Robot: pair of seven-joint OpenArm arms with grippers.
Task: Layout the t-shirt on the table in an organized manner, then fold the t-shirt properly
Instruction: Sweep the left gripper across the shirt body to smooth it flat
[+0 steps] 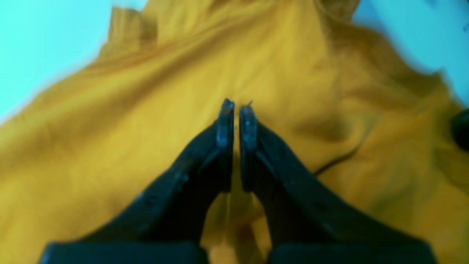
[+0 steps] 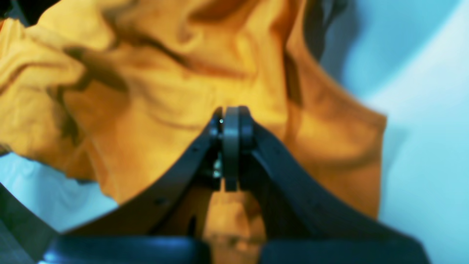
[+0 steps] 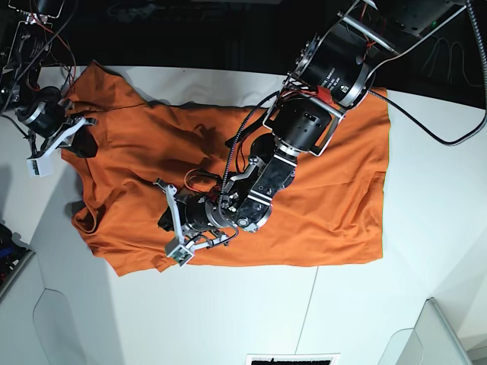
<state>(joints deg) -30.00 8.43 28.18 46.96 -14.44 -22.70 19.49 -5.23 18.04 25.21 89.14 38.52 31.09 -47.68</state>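
The orange t-shirt (image 3: 335, 175) lies spread but rumpled across the white table (image 3: 228, 304), smooth on its right half and bunched on its left. My left gripper (image 3: 162, 220) reaches down over the shirt's lower left part. In the left wrist view its jaws (image 1: 236, 106) stand almost together, empty above the t-shirt (image 1: 128, 121). My right gripper (image 3: 82, 143) is at the shirt's far left edge. In the right wrist view it (image 2: 231, 117) is shut, with the t-shirt (image 2: 146, 110) draped around and under its fingers and table (image 2: 421, 146) showing to the right.
The left arm's large body (image 3: 319, 84) hangs over the shirt's upper middle, with cables (image 3: 434, 129) trailing right. A thin dark seam (image 3: 308, 319) runs down the table's front. A dark object (image 3: 293, 359) sits at the front edge, and equipment (image 3: 11, 255) stands at the left edge.
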